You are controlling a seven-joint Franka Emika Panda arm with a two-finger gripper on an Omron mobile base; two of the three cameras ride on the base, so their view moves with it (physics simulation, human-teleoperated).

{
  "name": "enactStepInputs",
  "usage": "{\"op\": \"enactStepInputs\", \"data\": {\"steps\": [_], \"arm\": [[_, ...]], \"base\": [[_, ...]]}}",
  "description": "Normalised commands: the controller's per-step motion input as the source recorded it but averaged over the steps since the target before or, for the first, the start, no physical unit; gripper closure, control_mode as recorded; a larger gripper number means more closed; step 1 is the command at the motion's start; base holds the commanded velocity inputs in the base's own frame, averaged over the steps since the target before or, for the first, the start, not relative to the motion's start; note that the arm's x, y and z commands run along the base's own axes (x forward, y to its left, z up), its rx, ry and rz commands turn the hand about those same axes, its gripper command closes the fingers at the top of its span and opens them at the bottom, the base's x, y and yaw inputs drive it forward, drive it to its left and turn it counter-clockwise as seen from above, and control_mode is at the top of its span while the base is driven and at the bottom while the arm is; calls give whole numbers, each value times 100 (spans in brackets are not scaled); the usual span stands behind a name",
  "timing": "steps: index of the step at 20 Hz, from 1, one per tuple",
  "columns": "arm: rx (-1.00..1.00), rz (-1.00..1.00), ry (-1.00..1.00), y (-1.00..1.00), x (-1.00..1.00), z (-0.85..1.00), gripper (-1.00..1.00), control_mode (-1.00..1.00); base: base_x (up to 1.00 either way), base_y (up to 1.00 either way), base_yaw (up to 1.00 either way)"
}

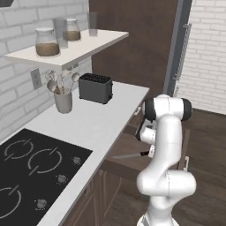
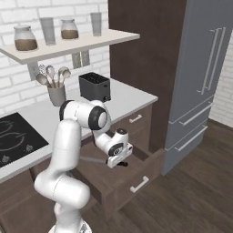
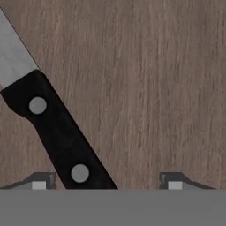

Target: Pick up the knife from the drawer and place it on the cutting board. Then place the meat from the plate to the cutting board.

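Note:
The knife (image 3: 57,132) lies on the wooden floor of the open drawer (image 2: 136,182), its black riveted handle running between my fingertips and its silver blade (image 3: 13,53) leading off to the upper left. My gripper (image 3: 108,181) is down in the drawer over the handle, open, with the handle close to the left fingertip (image 3: 44,181) and a wide gap to the right one. From the base, the knife (image 1: 126,155) shows in the drawer (image 1: 128,167) just left of the gripper (image 1: 148,152). The cutting board, the meat and the plate are out of view.
On the counter (image 1: 101,123) stand a dark toaster (image 1: 95,87) and a grey utensil holder (image 1: 63,101), with a black cooktop (image 1: 26,167) at the left. A shelf (image 1: 70,48) with jars hangs above. A grey fridge (image 2: 205,77) stands to the right of the drawer.

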Motion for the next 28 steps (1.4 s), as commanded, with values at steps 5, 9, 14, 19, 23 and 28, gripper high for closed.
{"op": "enactStepInputs", "data": {"steps": [5,9,14,19,23,28], "arm": [[-17,7,0,9,-32,-17,100,-100],[-5,-2,0,-13,-75,46,100,-100],[0,-7,0,-24,-53,100,100,-100],[0,-8,2,-20,-38,100,100,-100],[0,-7,3,-24,-55,100,100,-100],[0,-7,0,-39,-84,94,100,-100]], "base": [[0,0,0],[0,0,0],[0,0,0],[0,0,0],[0,0,0],[0,0,0]]}}
